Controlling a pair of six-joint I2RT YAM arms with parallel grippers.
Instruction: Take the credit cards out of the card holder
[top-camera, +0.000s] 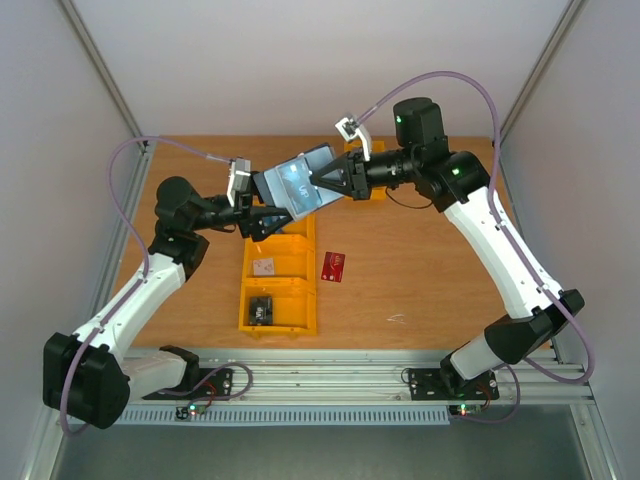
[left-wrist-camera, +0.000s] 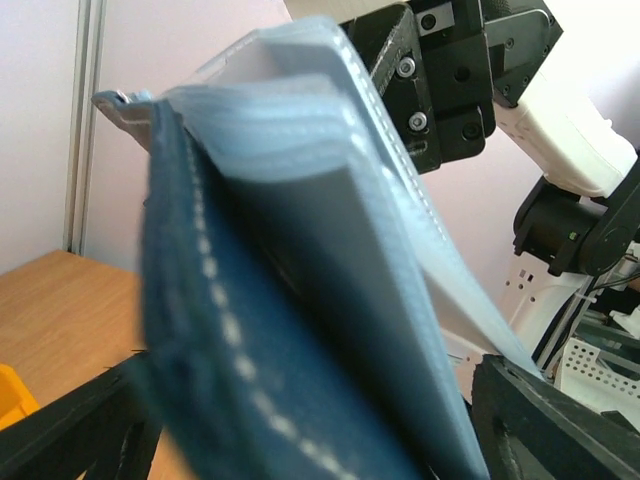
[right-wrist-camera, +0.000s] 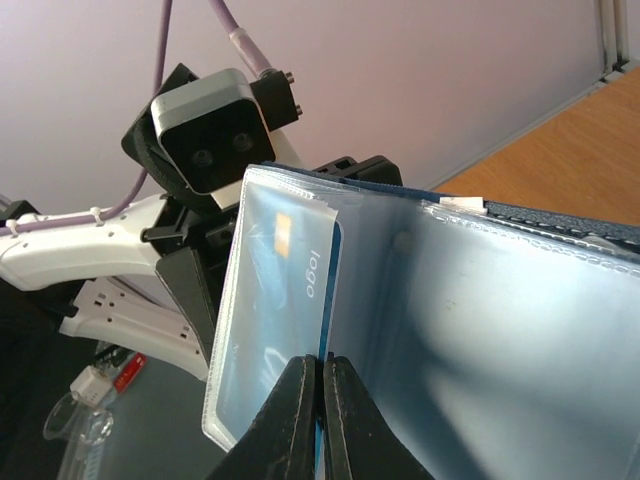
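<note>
Hanging in mid-air, the card holder (top-camera: 293, 186) is pinched by the right gripper (right-wrist-camera: 320, 405), jaws tight on its clear inner sleeve. That wrist view shows the blue card (right-wrist-camera: 285, 300) marked "logo", tucked in just above the fingertips. The left gripper (top-camera: 265, 222) stands wide, with the holder's navy edge between its fingers (left-wrist-camera: 545, 420). Only the top view catches the red card (top-camera: 334, 266), flat on the table below the right gripper, just beside the yellow tray (top-camera: 312, 290).

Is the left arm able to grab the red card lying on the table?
Probably yes. The left tool stands open and the red card lies bare on the table, nothing covering it. It must first back away from the card holder between its fingers.
</note>
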